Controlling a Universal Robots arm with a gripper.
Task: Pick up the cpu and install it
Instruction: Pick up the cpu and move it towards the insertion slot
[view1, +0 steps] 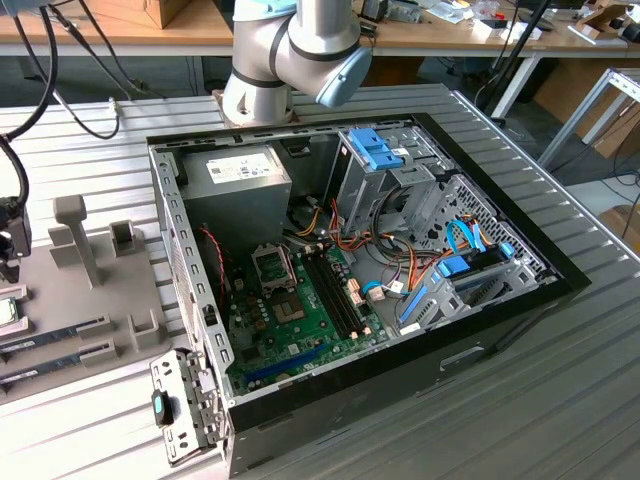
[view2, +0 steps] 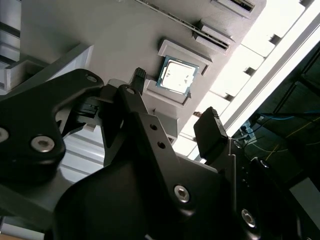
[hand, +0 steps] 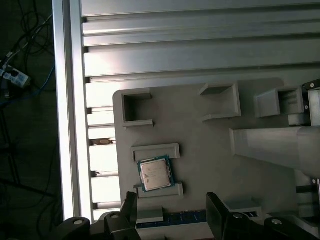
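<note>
The cpu (hand: 155, 174) is a small square chip with a silvery top and a thin green rim. It lies flat in a shallow seat of the grey holder tray (hand: 200, 150), between two low ledges. In the second wrist view the cpu (view2: 177, 76) shows beyond the black fingers (view2: 212, 131). My gripper (hand: 172, 206) is open above the tray, close to the chip and apart from it, with nothing between its fingers. In the exterior view my gripper (view1: 10, 245) hangs at the far left edge over the cpu (view1: 8, 311). The motherboard's socket (view1: 272, 265) sits inside the open computer case (view1: 200, 300).
The grey tray (view1: 100, 290) carries upright posts (view1: 75, 235) and narrow memory sticks (view1: 50, 338) in the exterior view's left. The case holds a grey power-supply box (view1: 245, 175), drive cages (view1: 385, 160) and loose cables. Ribbed aluminium table (view1: 500, 400) lies all around.
</note>
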